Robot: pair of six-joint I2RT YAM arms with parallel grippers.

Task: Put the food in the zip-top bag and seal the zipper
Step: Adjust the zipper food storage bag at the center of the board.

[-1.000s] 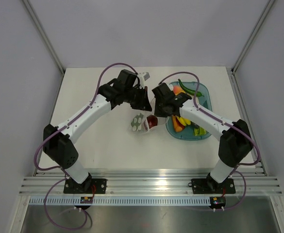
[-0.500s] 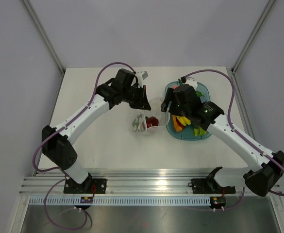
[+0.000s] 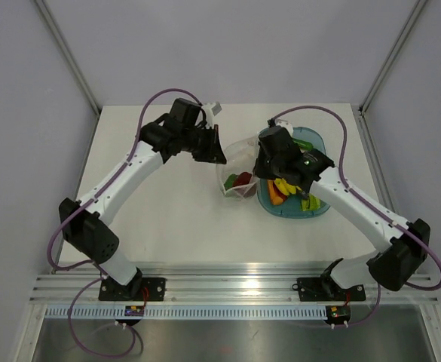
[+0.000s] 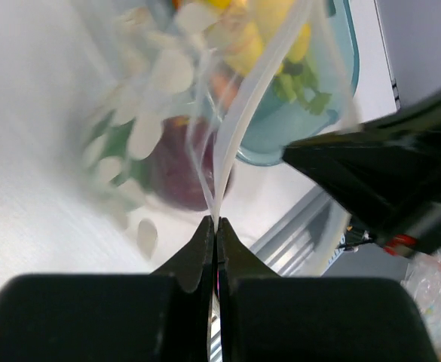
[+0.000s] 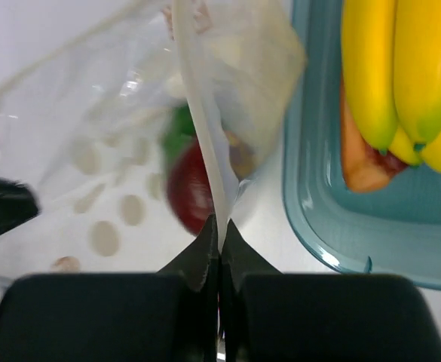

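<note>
The clear zip-top bag (image 3: 239, 170) with white blobs hangs between my two grippers, lifted off the table. A dark red apple (image 3: 243, 181) and a green piece (image 3: 229, 183) sit inside it. My left gripper (image 3: 218, 154) is shut on the bag's zipper strip (image 4: 231, 143) at one end. My right gripper (image 3: 259, 167) is shut on the zipper strip (image 5: 201, 128) at the other end. The apple shows through the bag in both wrist views (image 4: 182, 162) (image 5: 194, 188). The yellow banana bunch (image 3: 284, 186) and an orange piece (image 3: 274, 196) lie in the teal tray (image 3: 316, 145).
The teal oval tray stands right of the bag, with green pieces (image 3: 309, 202) at its near right. Its rim (image 5: 299, 219) is close to my right gripper. Aluminium rails (image 3: 228, 286) run along the table's near edge.
My right arm raised its gripper at the bag's mouth and shut on the strip. The bag rose off the table and now hangs between both grippers.
</note>
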